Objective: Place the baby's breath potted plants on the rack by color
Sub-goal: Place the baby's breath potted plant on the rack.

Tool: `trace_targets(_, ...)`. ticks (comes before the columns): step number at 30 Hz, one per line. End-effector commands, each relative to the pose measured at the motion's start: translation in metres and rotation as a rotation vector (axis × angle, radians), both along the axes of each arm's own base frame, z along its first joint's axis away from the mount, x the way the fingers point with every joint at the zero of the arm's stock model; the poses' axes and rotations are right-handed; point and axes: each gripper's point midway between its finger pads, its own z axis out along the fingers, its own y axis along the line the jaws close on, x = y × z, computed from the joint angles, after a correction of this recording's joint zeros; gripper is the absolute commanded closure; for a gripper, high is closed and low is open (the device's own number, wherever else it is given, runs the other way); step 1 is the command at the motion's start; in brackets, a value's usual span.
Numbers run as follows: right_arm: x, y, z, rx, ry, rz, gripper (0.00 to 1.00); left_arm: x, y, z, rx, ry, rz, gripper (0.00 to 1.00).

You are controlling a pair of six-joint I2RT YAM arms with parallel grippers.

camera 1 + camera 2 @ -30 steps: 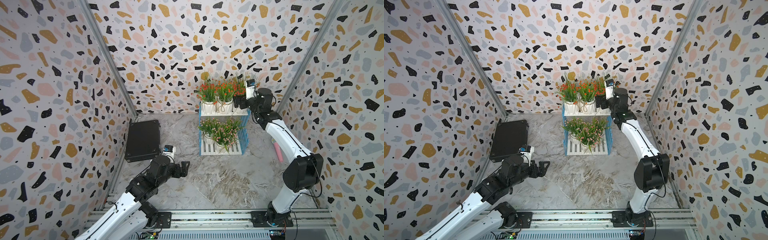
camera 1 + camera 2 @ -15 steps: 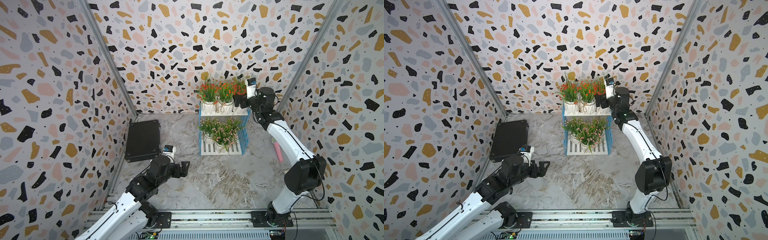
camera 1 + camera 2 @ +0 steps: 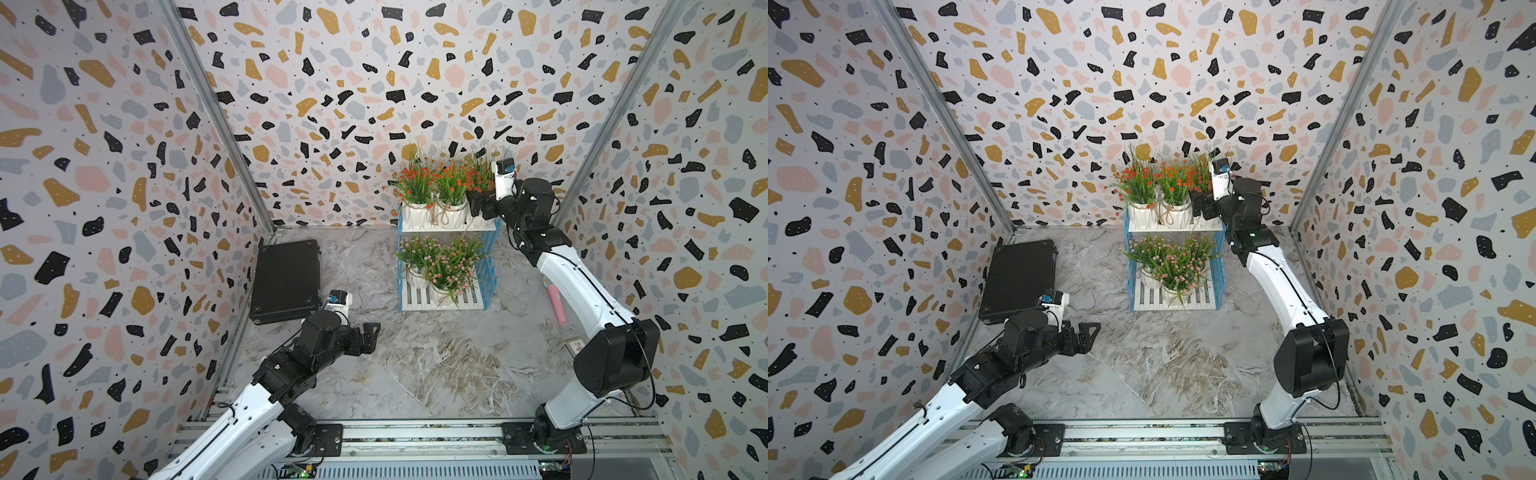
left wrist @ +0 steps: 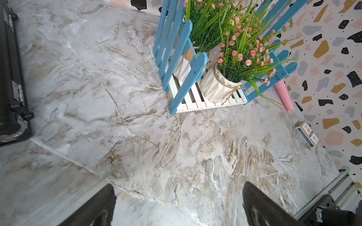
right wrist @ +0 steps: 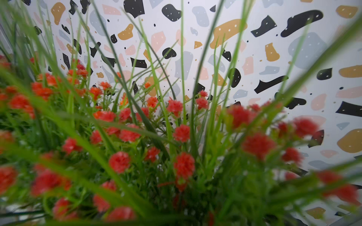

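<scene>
Your right gripper [image 3: 478, 205] is open, red plant [image 3: 480, 173] upright straight ahead of it on the rack [image 3: 493, 270]. The left gripper [image 3: 369, 336], also open, is well apart.

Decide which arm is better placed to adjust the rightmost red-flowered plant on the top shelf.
Right: the right claw is at that plant; the left claw hangs over the table, well short of the rack.
</scene>
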Motion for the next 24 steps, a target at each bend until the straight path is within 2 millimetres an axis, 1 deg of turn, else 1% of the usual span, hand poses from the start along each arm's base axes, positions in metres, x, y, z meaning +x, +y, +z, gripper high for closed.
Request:
trace_targets(1, -0.036, -0.004, 0.059, 0.021, -0.134, 0.025, 0.0, 0.006, -0.002, 0.011, -0.022, -0.037, 0.001, 0.01)
trace_targets(3, -0.046, -0.004, 0.064, 0.025, -0.137, 0.04, 0.0, 0.006, -0.003, 0.012, -0.021, -0.039, 0.001, 0.01)
trace_targets(7, -0.07, -0.005, 0.071, 0.039, -0.124, 0.073, 0.0, 0.008, -0.002, 0.006, -0.005, -0.023, 0.008, 0.01)
trace_targets(10, -0.092, -0.008, 0.07, 0.046, -0.101, 0.087, 0.0, 0.01, -0.003, 0.004, 0.0, -0.014, 0.01, 0.01)
trace_targets(12, -0.11, -0.011, 0.06, 0.044, -0.066, 0.103, 0.0, 0.011, -0.004, 0.002, 0.004, -0.01, 0.013, 0.01)
trace_targets(13, -0.12, -0.013, 0.059, 0.049, -0.062, 0.106, 0.0, 0.012, -0.004, 0.001, 0.004, -0.008, 0.015, 0.01)
trace_targets(16, -0.146, -0.02, 0.043, 0.046, -0.009, 0.102, 0.0, 0.014, -0.005, -0.003, 0.008, 0.001, 0.019, 0.01)
trace_targets(19, -0.167, -0.03, 0.022, 0.041, 0.05, 0.077, 0.0, 0.017, -0.008, -0.009, 0.007, 0.017, 0.021, 0.01)
trace_targets(22, -0.178, -0.043, -0.011, 0.041, 0.146, 0.027, 0.0, 0.025, -0.013, -0.016, 0.002, 0.038, 0.03, 0.01)
trace_targets(24, -0.179, -0.052, -0.042, 0.064, 0.217, -0.002, 0.0, 0.035, -0.017, -0.022, -0.02, 0.064, 0.045, 0.01)
